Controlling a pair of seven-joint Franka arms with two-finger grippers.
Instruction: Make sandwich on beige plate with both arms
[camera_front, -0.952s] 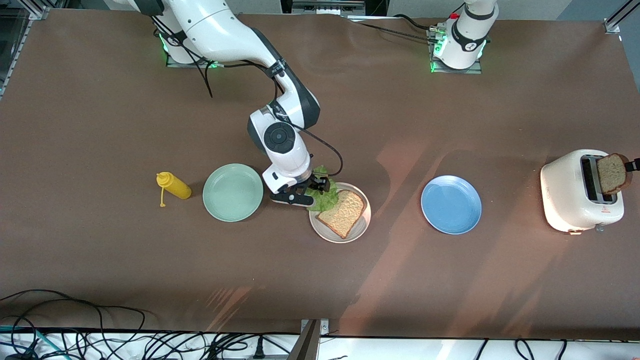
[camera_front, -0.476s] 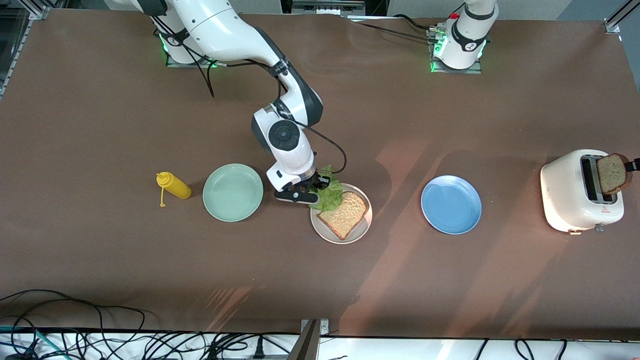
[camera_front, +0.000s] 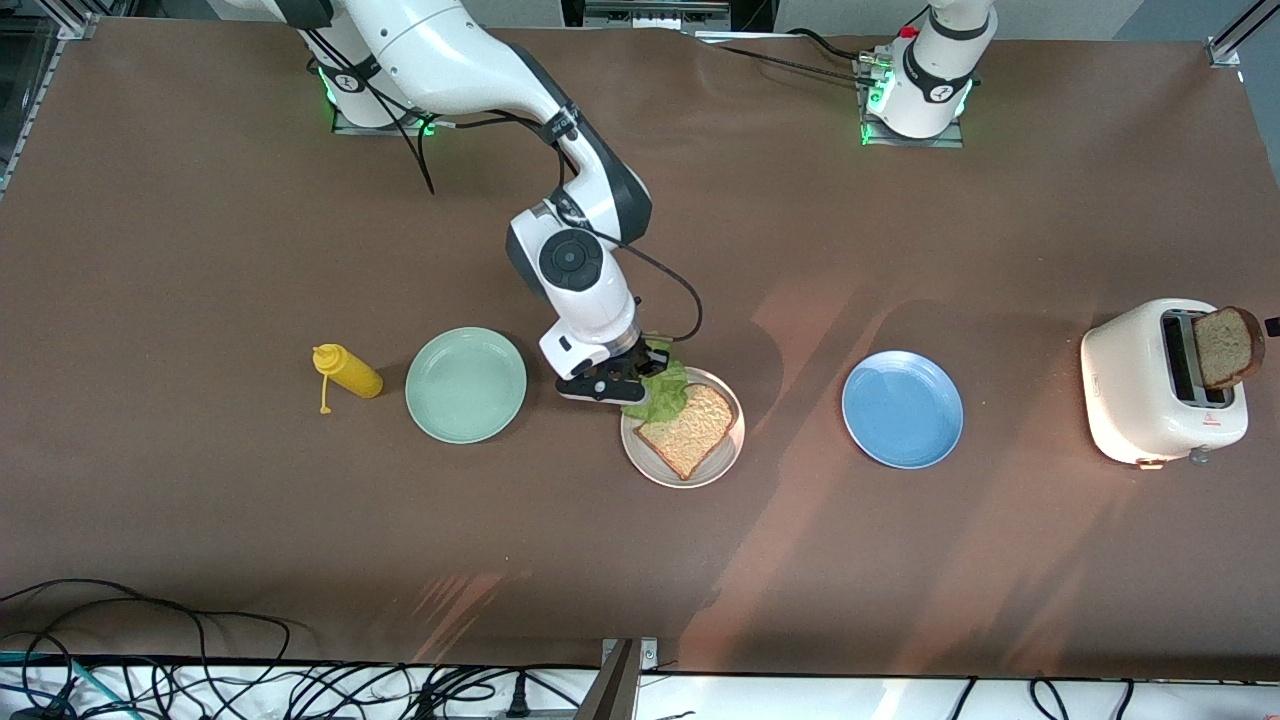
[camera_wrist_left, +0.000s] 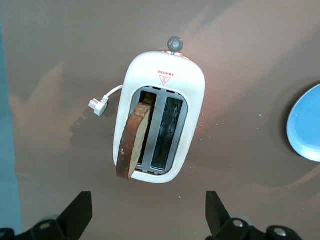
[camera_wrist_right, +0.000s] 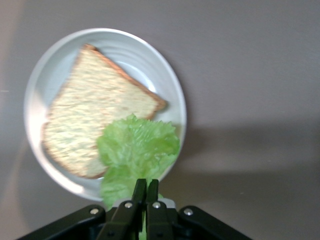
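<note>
On the brown surface (camera_front: 300, 520) stand three round plates in a row: one mint-green plate (camera_front: 465, 384) toward the right arm's end, one pale pinkish-beige plate (camera_front: 681, 427) in the middle, one blue plate (camera_front: 902, 408) toward the left arm's end. Also counted: one yellow squeeze bottle (camera_front: 347, 371) lying beside the mint-green plate, and one white two-slot toaster (camera_front: 1160, 382) at the left arm's end. Two slices of brown wholegrain toast are present. One slice (camera_front: 687, 428) lies flat on the beige plate, pale crumb upward, darker crust at the edges. The second slice (camera_front: 1227, 346) stands tilted in a toaster slot. One ruffled green lettuce leaf (camera_front: 657, 392) hangs over the plate's rim and the slice's corner, jaws of the right gripper (camera_wrist_right: 145, 192) clenched on its edge. The left gripper (camera_wrist_left: 148, 210) hovers over the toaster, jaws released wide and empty.
</note>
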